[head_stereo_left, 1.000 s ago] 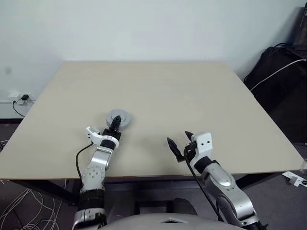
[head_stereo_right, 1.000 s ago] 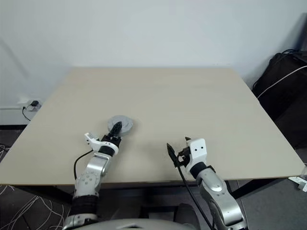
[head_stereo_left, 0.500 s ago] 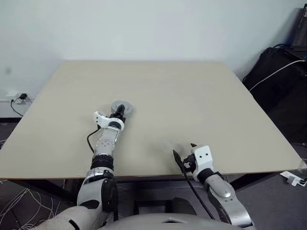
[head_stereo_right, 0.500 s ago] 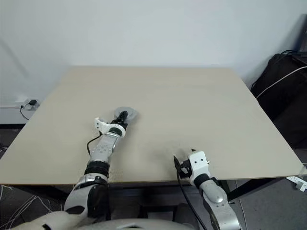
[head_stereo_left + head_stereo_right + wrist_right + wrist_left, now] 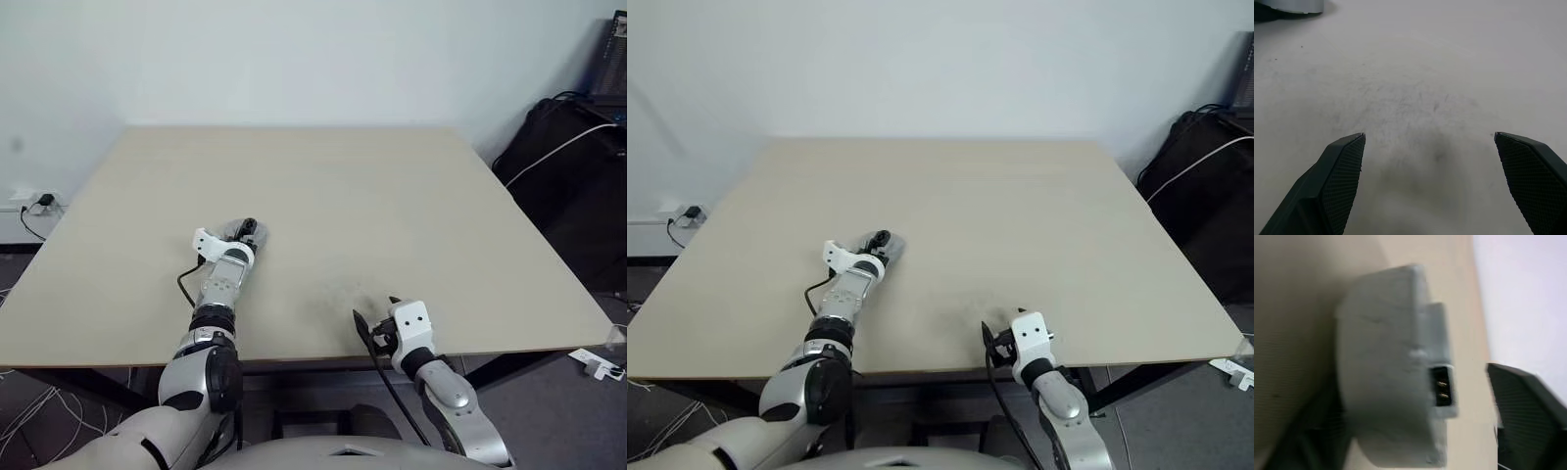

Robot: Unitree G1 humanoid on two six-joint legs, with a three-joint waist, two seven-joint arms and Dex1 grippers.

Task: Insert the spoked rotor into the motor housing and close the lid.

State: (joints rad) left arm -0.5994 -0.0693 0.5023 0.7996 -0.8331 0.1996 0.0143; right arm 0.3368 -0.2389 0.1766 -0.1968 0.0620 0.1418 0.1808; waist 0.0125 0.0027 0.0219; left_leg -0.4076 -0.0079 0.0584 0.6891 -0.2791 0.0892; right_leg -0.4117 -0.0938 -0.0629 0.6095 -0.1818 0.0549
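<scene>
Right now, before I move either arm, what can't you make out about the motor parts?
- Round grey motor housing, head views: the left pincer covers most of it, and it is too small to tell whether the round silvery-grey lid is on.
- Left wrist view: a blurred, side-on close-up. The housing's top and inside are hidden, so I cannot tell whether the silver spoked rotor sits inside.
- Right wrist view: the housing is cut off by the picture's corner.

Grey motor housing (image 5: 1391, 367), pale beige table (image 5: 392, 215), black cross-hatched claw fingers (image 5: 1339, 181), white wall (image 5: 294, 59)
</scene>
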